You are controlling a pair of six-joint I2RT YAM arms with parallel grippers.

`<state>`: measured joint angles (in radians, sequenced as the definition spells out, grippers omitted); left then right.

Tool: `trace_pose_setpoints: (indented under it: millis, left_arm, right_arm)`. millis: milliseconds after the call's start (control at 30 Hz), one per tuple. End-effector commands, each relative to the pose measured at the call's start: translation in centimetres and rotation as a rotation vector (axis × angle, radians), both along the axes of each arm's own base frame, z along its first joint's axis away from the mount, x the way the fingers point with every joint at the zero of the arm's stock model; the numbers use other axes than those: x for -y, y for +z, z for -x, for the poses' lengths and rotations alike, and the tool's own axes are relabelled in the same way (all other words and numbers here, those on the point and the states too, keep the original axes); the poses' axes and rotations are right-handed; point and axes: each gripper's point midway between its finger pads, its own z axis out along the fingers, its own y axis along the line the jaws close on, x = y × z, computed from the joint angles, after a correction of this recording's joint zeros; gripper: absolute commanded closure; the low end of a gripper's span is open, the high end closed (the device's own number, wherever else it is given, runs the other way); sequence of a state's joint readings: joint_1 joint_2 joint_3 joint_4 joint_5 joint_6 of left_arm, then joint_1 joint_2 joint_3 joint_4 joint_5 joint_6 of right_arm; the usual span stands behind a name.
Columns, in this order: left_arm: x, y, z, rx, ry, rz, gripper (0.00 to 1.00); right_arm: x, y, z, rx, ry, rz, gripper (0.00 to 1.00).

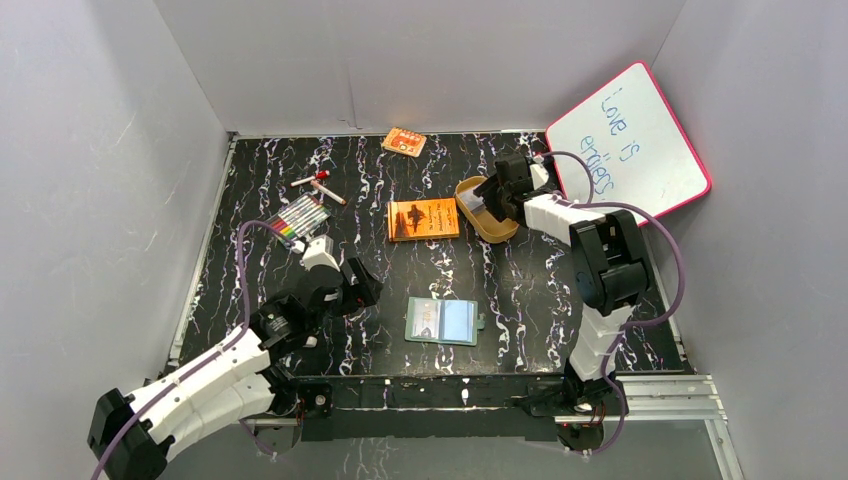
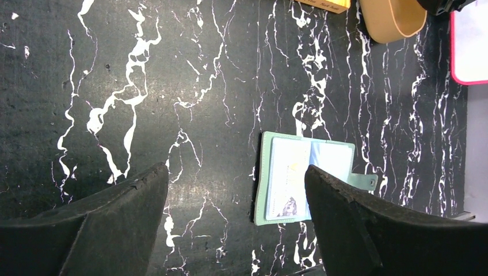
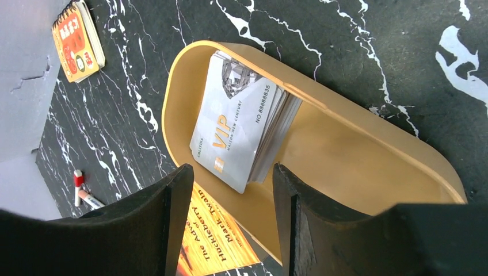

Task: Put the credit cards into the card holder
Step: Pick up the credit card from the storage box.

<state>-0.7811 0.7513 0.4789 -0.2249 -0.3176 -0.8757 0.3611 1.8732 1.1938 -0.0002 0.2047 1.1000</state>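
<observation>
The card holder lies open and flat near the table's front, its pale pockets up; in the left wrist view the card holder has a card in its left pocket and a snap tab at the right. My left gripper hovers to its left, open and empty, its jaws wide apart. A stack of silver credit cards leans inside the tan oval tin. My right gripper hangs open just above the tin's near rim, nothing between its fingers. From above, the tin is partly hidden by the right gripper.
An orange book lies beside the tin. A small orange notepad sits at the back. A pack of coloured pens and loose markers lie at the left. A whiteboard leans at the back right.
</observation>
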Motion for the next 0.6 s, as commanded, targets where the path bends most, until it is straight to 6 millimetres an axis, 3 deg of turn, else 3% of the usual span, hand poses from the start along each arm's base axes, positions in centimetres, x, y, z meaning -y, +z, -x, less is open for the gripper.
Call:
trace_pose_setpoints:
  millis: [0,567]
  left_arm:
    - [-0.2,-0.1,-0.5,0.01,0.027,-0.011,0.15]
    - [-0.2,-0.5,-0.6,0.012,0.02,-0.027,0.15]
  right_arm:
    - [-0.1,1.7,-2.1,0.054,-0.048,-0.018,0.4]
    - [-0.6,-1.6,-2.6,0.019,-0.026,-0.013,0.51]
